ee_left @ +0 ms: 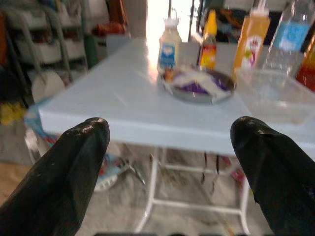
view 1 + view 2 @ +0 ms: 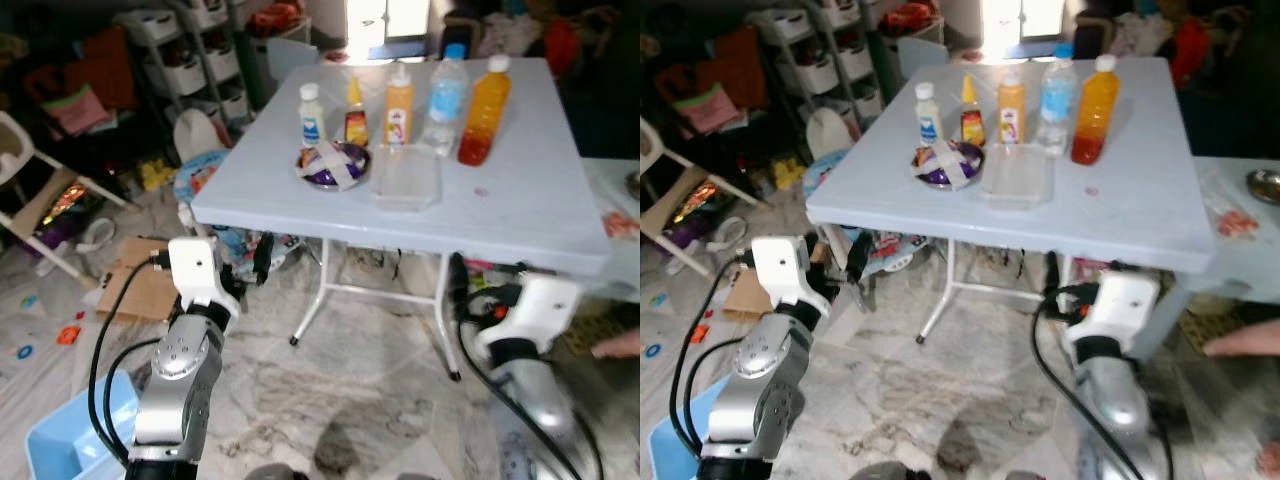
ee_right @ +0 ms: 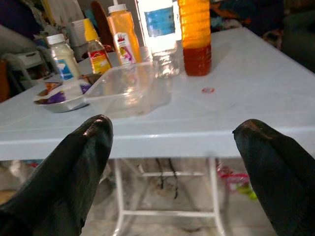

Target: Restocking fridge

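On the pale blue table [image 2: 520, 215] stand a small white bottle [image 2: 311, 113], a yellow-capped sauce bottle [image 2: 356, 115], an orange squeeze bottle [image 2: 399, 105], a water bottle [image 2: 445, 97] and a tall orange drink bottle [image 2: 483, 110]. In front of them sit a metal bowl of wrapped packets [image 2: 333, 165] and a clear plastic container [image 2: 406, 177]. My left gripper [image 1: 172, 162] is open and empty, held low before the table's near left corner. My right gripper [image 3: 172, 162] is also open and empty, in front of the table's front edge toward the right.
A person's hand [image 2: 620, 345] reaches in low at the right. A second table [image 2: 612, 205] adjoins on the right. A white chair [image 2: 30, 190], shelves with baskets [image 2: 190, 60], floor clutter and cardboard [image 2: 140, 285] lie to the left. A blue bin [image 2: 70, 440] stands beside my left arm.
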Controlling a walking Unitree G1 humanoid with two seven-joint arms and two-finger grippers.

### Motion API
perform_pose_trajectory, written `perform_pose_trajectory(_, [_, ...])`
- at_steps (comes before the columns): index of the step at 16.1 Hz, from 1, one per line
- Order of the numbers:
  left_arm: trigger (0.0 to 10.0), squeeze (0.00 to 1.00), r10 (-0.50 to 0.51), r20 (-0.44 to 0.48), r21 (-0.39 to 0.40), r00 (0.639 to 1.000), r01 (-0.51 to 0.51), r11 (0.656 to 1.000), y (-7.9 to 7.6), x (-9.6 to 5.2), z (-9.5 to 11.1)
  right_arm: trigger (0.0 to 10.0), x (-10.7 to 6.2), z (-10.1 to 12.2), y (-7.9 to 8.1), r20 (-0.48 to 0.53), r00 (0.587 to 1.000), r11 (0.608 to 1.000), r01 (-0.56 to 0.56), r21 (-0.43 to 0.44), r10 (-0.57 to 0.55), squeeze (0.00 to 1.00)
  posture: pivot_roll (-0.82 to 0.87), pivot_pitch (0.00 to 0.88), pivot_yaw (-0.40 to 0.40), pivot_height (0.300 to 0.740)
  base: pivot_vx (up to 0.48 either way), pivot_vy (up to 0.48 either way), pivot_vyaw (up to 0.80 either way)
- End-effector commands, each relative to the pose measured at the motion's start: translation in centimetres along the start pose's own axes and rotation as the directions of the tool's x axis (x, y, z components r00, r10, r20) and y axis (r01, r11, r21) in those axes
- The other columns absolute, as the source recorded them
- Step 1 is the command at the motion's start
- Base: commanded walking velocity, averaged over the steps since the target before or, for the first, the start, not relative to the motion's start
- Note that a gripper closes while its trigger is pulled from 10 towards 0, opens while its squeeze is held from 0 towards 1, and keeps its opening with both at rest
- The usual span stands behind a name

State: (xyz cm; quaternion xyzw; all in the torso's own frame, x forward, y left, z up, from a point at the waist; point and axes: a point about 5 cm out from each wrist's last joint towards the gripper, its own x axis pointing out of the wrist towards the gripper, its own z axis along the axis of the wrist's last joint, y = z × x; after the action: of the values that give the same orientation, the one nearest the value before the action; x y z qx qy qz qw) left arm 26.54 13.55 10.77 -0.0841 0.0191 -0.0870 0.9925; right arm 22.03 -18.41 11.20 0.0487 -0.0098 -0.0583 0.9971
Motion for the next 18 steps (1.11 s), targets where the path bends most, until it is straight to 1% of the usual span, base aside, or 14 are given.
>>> perform_pose_trajectory(1, [10.0,0.0,0.014,-0.005,0.004,1.0,-0.014,1.0,0.6,0.0,-0.1,10.0,-0.1,0.2,-0.2,0.017,1.0,1.0,0.007,0.002,-0.007,0.0,-0.12,0.0,0.123,0.74,0.0,0.0,0.0])
perform_pose_trajectory(3, [10.0,0.0,-0.003,-0.021,0.012,1.0,0.003,1.0,0.4,-0.1,-0.4,10.0,-0.2,0.0,0.1,0.02,1.0,0.999,-0.009,-0.03,0.01,0.0,-0.13,0.0,0.122,0.74,0.0,0.0,0.0])
perform_pose_trajectory(5, [10.0,0.0,-0.009,-0.017,0.017,1.0,0.009,1.0,0.3,-0.3,-0.3,10.0,-0.3,-0.2,0.1,0.015,1.0,1.0,-0.012,-0.022,0.012,0.0,-0.12,0.0,0.118,0.74,0.0,0.0,0.0])
perform_pose_trajectory(7, [10.0,0.0,-0.012,-0.012,0.02,1.0,0.012,1.0,0.3,-0.7,0.0,10.0,-0.5,-0.2,0.5,0.009,0.999,0.999,-0.036,-0.018,0.036,0.0,-0.12,0.0,0.113,0.74,0.0,0.0,0.0])
perform_pose_trajectory(8, [10.0,0.0,-0.023,-0.017,0.024,1.0,0.023,0.999,0.3,-0.7,0.1,10.0,-0.5,-0.2,0.7,0.006,0.999,0.999,-0.045,-0.011,0.045,0.0,-0.12,0.0,0.115,0.74,0.0,0.0,0.74])
perform_pose_trajectory(12, [10.0,0.0,-0.034,-0.012,0.03,0.999,0.034,0.999,0.3,-0.8,0.6,10.0,-0.6,0.0,0.6,0.012,0.999,0.999,-0.04,0.007,0.039,0.0,-0.11,0.0,0.117,0.74,0.414,0.0,0.64])
perform_pose_trajectory(18, [10.0,0.0,-0.075,-0.027,0.044,0.997,0.076,0.996,-0.2,-1.1,0.8,10.0,-0.8,0.0,0.5,0.006,1.0,0.999,-0.029,0.02,0.029,0.0,-0.1,0.0,0.124,0.74,0.371,0.0,0.0])
